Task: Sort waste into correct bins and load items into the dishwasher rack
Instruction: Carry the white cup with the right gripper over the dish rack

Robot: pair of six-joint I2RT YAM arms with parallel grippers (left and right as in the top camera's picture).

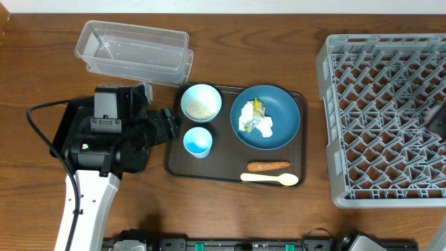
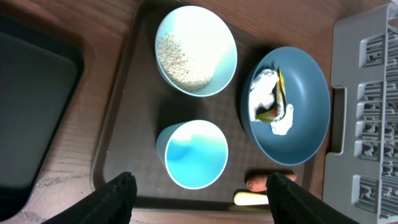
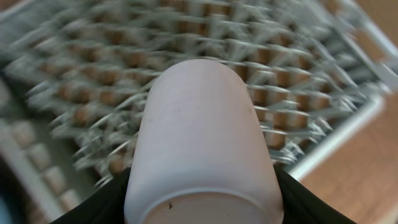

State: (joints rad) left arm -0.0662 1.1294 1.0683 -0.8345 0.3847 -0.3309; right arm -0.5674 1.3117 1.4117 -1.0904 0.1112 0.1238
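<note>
The left gripper [image 2: 202, 190] hangs with its jaws apart and empty over the blue cup [image 2: 191, 154], which stands upright on the brown tray [image 2: 118, 124]. The cup looks light, stiff and smooth, so probably slippery. Straddling its wall near the rim seems the safest hold. Beyond it sit the rice bowl [image 2: 195, 50] and the plate [image 2: 305, 124] with paper [image 2: 266, 93]. The spoon [image 2: 247, 198] lies on the tray. Farther off, the right gripper [image 3: 202, 199] clamps a pink cup [image 3: 202, 137] above the blurred rack [image 3: 298, 74].
</note>
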